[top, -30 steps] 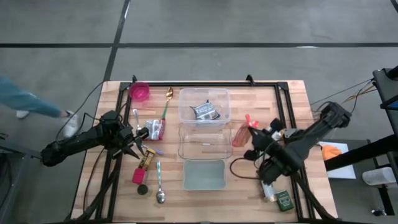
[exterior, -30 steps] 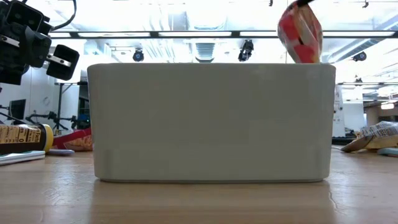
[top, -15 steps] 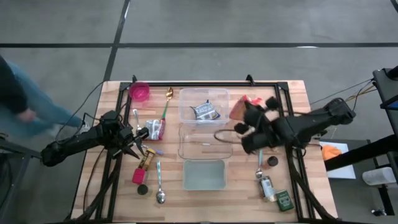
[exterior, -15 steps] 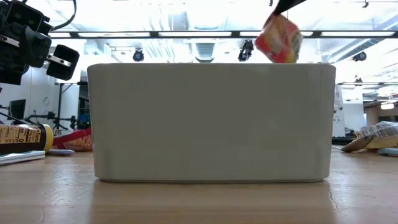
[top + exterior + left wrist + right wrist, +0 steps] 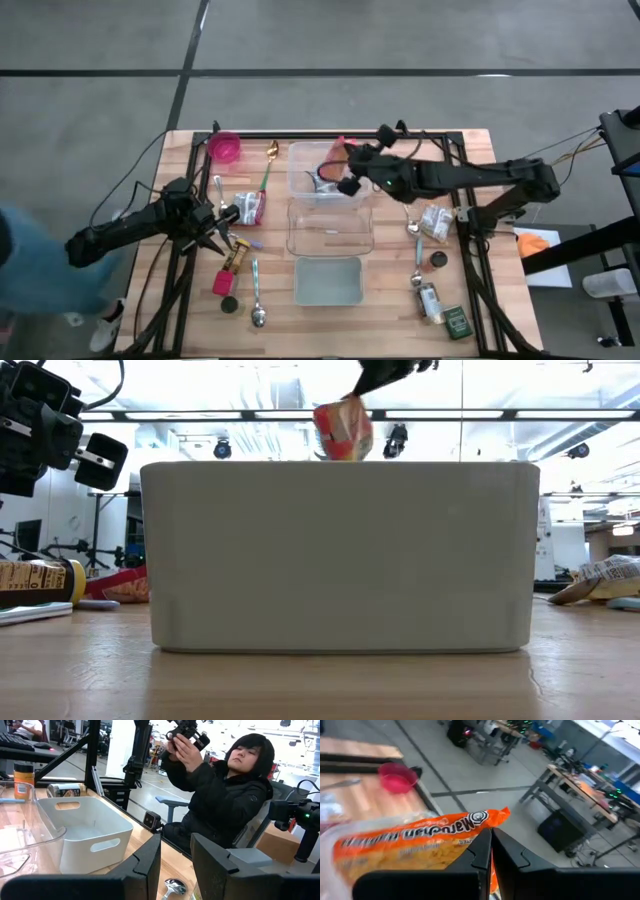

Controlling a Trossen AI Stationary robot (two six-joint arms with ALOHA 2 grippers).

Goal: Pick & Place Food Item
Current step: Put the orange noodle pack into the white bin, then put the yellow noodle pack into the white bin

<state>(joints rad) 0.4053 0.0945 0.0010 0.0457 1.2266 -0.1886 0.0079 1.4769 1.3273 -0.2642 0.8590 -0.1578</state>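
One item gripped: my right gripper (image 5: 490, 851) is clamped shut on the orange snack packet (image 5: 415, 845).
Change: a second ago the packet hung beside the bins on the right; now it is above the far clear bin (image 5: 300, 180).
Meaning: carry likely finished; release comes next.
Left gripper (image 5: 175, 857): parked at left, fingers slightly apart, empty.
Surface: wooden table (image 5: 480, 160); white bin (image 5: 327, 280), pink cup (image 5: 225, 149), spoon (image 5: 258, 316).
Room: seated person (image 5: 225, 795) beyond the table.

"Mandarin", upside down, on orange packet (image 5: 415, 842)
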